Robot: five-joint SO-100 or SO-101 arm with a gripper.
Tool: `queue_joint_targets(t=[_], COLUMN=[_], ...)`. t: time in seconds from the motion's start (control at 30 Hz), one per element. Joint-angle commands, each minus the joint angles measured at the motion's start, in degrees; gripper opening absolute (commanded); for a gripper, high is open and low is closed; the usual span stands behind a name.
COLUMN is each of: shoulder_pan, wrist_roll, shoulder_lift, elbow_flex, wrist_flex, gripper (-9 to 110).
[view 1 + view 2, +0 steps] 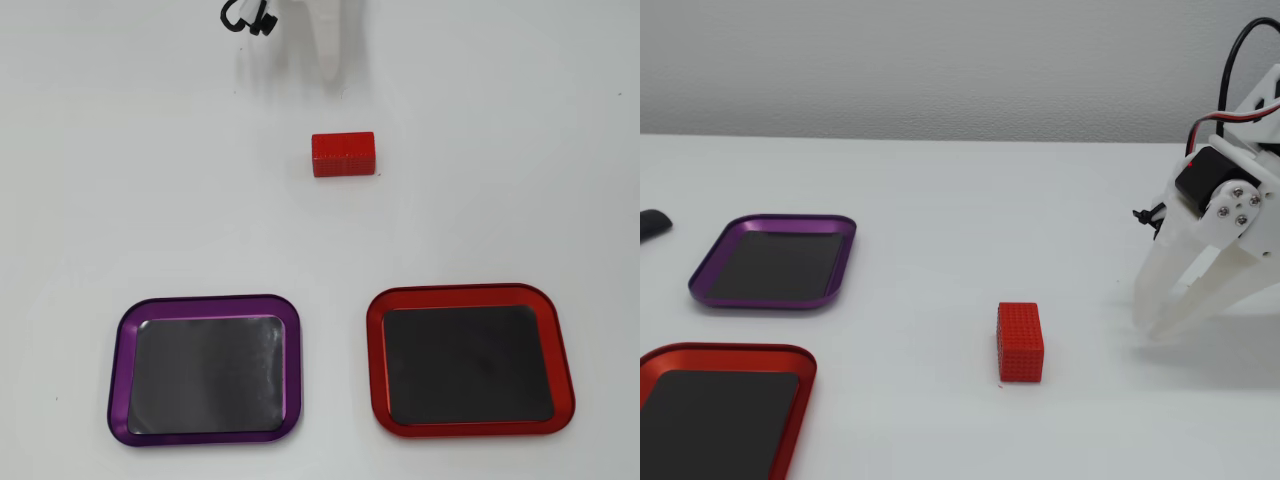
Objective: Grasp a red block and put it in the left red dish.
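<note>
The red block (343,154) lies alone on the white table; in the fixed view the block (1021,341) sits in the middle. The red-rimmed dish (470,291) with a dark inside is at the lower right of the overhead view and at the lower left of the fixed view (730,349); it holds nothing. My white gripper (1152,328) stands at the right of the fixed view, tips down near the table and together, holding nothing, well apart from the block. In the overhead view the gripper (337,75) is just beyond the block at the top edge.
A purple-rimmed tray (210,299) of the same shape lies beside the red dish, also in the fixed view (775,219). A small dark object (650,222) sits at the far left edge. Black cable (248,18) shows by the arm.
</note>
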State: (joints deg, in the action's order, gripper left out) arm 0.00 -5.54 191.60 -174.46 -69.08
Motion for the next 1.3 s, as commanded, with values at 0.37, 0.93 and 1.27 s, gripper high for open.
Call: queue_joint_targets(t=[0.37,0.93,1.27], shoulder_pan=[-0.35,0.44,0.44], wrist_roll=[-0.35,-0.53,-0.44], shoulder_lift=[6.59,6.33,-14.68], elbow_flex=[-0.35,4.13,21.09], wrist_flex=[0.53,3.60,4.39], gripper=[0,0,5])
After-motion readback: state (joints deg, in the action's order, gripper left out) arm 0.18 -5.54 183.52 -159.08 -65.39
